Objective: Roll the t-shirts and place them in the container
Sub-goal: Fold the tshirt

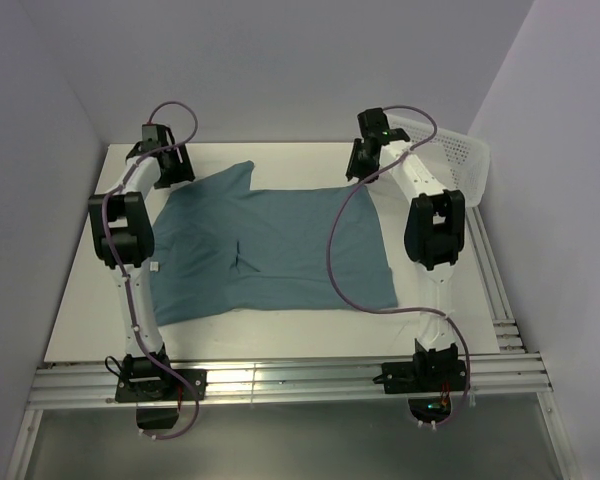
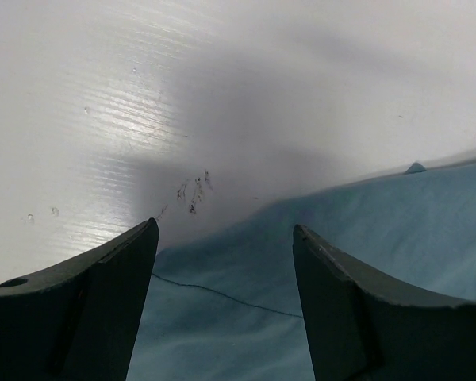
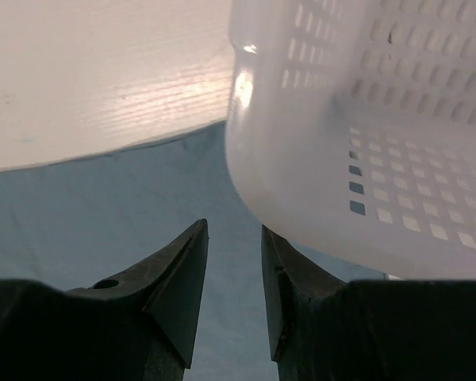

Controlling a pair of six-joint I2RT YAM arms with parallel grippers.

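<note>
**T-shirt**: one, plain dusty teal-blue, thin cloth. It is spread flat on the white table.
- Long axis runs across the table, from the left gripper's side to the right gripper's side.
- The straight hem lies at the right arm's end and the sleeved end at the left arm's.
- One sleeve juts toward the far edge, just right of the left gripper.
- A crease sits near the middle.
- Small pale square at the shirt's left margin, too small to read.
- Thin dark seam runs across the cloth in the left wrist view.

**Left gripper**: jaws wide apart, nothing between them. It is poised over the shirt's far-left edge, with cloth beneath and bare table beyond the fingertips.

**Right gripper**: jaws parted by a narrow gap, no cloth seen pinched. It is over the shirt's far-right corner, with table ahead.

**White mesh basket**: perforated plastic, tilted, just to the right of the right gripper. Its rounded corner is clear of the cloth.
</note>
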